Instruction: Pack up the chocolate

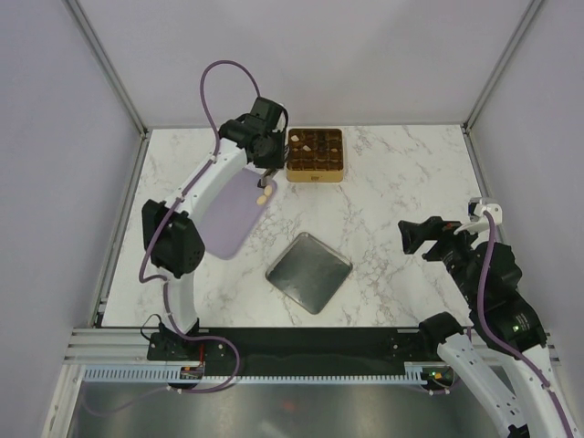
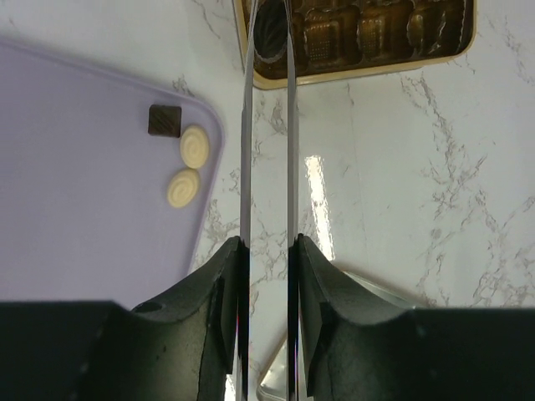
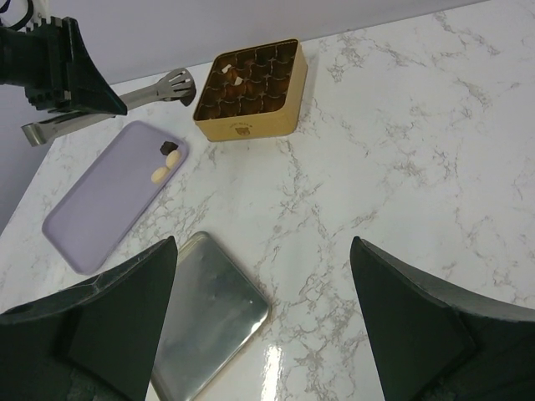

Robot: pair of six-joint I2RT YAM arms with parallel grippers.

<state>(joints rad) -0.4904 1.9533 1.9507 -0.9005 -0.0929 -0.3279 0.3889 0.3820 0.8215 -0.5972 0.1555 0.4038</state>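
Note:
Three chocolate pieces lie on the end of the lilac board [image 1: 233, 214] nearest the tin: a dark square [image 2: 165, 120] and two cream rounds [image 2: 195, 145] [image 2: 183, 187]. They also show in the top view [image 1: 264, 193] and the right wrist view [image 3: 165, 163]. The gold tin [image 1: 315, 174] holds several dark pieces and a few pale ones. My left gripper [image 1: 266, 162] [image 2: 267, 242] is shut on metal tongs [image 2: 248, 125] [image 3: 125, 100]. Their blades reach toward the tin's near left corner [image 2: 276, 81], just right of the loose pieces. My right gripper [image 1: 412, 239] [image 3: 263, 251] is open and empty, far to the right.
A flat silver lid [image 1: 308, 271] [image 3: 201, 317] lies on the marble between the board and my right arm. The table's back edge is just behind the tin.

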